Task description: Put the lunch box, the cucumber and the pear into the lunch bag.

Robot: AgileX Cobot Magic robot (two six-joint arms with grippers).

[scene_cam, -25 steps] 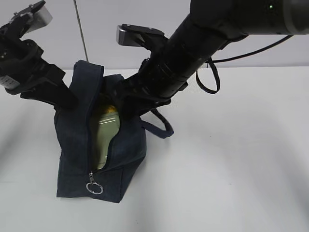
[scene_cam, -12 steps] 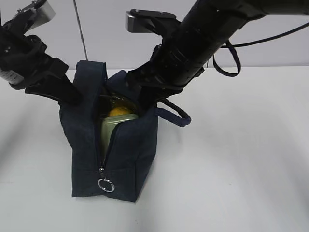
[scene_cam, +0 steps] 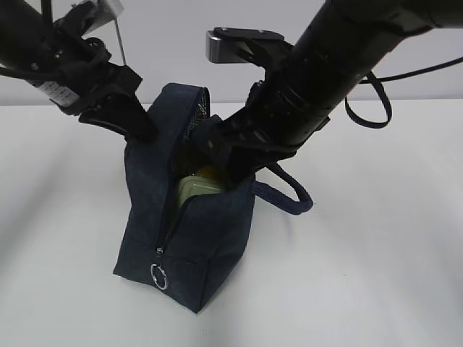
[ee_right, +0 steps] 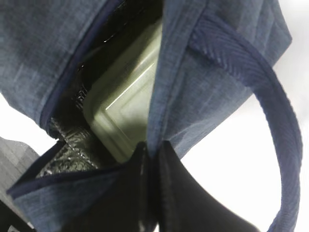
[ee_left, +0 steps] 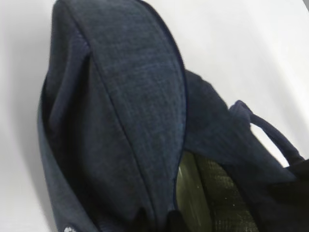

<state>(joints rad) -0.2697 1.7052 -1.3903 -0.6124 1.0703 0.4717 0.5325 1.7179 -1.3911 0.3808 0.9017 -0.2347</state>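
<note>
The right gripper (ee_right: 150, 186) is pinching the lunch bag's (ee_right: 203, 92) opening edge, the lunch box (ee_right: 126, 99) lying inside just beyond.

Most of the lunch box (scene_cam: 199, 186) sits hidden inside the lunch bag (scene_cam: 210, 231) — left end effector's tips unseen.

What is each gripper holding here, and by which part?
The right gripper pinches the lunch bag by the fabric edge of its opening. The left gripper is at the bag's other flap; its hold cannot be told.

Lab — bare white table (scene_cam: 376, 275), blank wall (scene_cam: 217, 14)
</note>
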